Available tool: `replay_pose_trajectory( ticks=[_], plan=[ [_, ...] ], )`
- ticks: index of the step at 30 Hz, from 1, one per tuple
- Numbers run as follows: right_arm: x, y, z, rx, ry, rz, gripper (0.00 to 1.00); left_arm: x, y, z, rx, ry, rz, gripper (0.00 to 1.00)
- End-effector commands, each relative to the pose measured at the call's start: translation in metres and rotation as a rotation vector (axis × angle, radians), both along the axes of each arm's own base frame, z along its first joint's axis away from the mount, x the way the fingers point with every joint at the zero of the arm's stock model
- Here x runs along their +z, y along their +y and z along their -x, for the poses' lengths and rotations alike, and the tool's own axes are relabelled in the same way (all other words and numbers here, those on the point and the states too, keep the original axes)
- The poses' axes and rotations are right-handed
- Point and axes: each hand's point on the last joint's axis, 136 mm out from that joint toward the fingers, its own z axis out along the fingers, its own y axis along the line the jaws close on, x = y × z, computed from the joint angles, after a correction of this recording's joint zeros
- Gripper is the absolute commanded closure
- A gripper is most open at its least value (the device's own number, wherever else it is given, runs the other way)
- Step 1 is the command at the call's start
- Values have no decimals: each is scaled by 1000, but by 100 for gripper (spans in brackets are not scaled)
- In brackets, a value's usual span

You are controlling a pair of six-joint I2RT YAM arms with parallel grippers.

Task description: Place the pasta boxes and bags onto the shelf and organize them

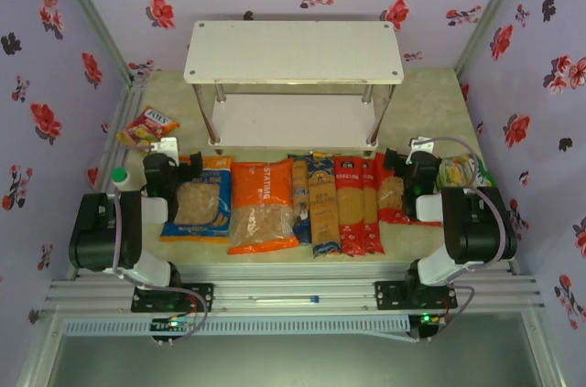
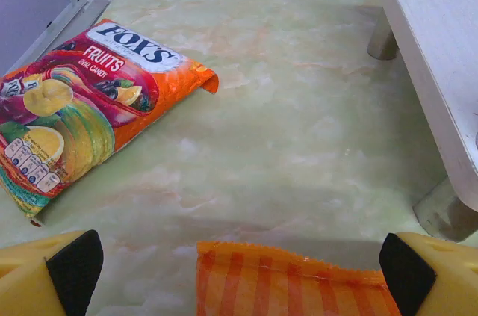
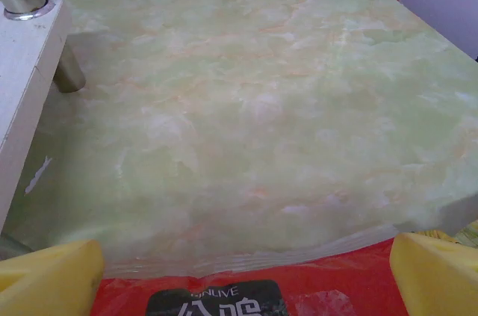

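1. Pasta boxes and bags lay in one row on the table, just in front of the shelf; none was on the shelf yet.
2. Left gripper: jaws spread wide and empty, poised over the far edge of the blue-orange bag.
3. Right gripper: likewise spread and empty, above the red bag.
4. Step judged: first pick not yet begun. The next move called for lowering onto a bag's edge and closing.

Candy packet left — orange-striped bag between fingers
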Motion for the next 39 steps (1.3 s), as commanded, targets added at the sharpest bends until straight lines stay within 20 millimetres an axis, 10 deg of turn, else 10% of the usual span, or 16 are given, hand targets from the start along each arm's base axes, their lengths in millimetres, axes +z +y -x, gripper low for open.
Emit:
replay_pose_trajectory(
  ticks=[1, 29, 39],
  plan=[
    [10, -4, -8, -31, -39, -14, 1, 13, -1, -10, -4, -46, -27, 0],
    [11, -4, -8, -30, -44, -17, 3, 15, 0, -11, -1, -45, -25, 8],
    [43, -18, -4, -115, -33, -22, 10, 86, 12, 15, 111, -146, 41, 24]
  ],
)
